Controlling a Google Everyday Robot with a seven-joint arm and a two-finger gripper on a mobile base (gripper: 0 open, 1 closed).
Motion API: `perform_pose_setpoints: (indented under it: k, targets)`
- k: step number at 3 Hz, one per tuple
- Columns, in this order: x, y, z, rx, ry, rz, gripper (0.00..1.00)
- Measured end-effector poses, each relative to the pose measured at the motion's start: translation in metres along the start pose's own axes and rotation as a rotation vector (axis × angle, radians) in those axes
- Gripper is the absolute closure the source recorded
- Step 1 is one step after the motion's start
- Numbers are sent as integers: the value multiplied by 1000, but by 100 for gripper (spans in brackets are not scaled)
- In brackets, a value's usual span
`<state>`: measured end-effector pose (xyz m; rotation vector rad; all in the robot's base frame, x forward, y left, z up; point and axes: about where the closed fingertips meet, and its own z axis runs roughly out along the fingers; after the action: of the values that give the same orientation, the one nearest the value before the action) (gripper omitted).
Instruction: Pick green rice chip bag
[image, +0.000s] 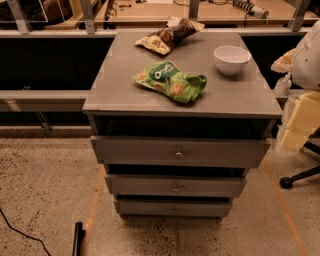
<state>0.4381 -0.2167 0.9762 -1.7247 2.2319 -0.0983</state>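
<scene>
The green rice chip bag (170, 80) lies flat and crumpled on the grey cabinet top (120, 92), a little front of the middle. It is bright green with a dark green and white logo and orange chip pictures. My gripper (283, 82) hangs at the right edge of the view, just off the cabinet's right side, below my white arm (309, 52). It is far to the right of the bag and touches nothing.
A white bowl (232, 59) stands at the back right of the top. A brown and cream snack bag (167, 36) lies at the back edge. The cabinet has three drawers (177, 152). A chair base (300, 177) is on the floor at right.
</scene>
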Motion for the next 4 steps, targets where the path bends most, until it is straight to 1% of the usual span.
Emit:
perform_pose_setpoints:
  k: [1,2,3,4]
  targets:
    - [-4,2,-5,5,10,7,0]
    - [2,-23,12,20,-41,156,0]
    - [-1,-73,50,38,-135,320,0]
    - [-15,-121,100,14,-235,400,0]
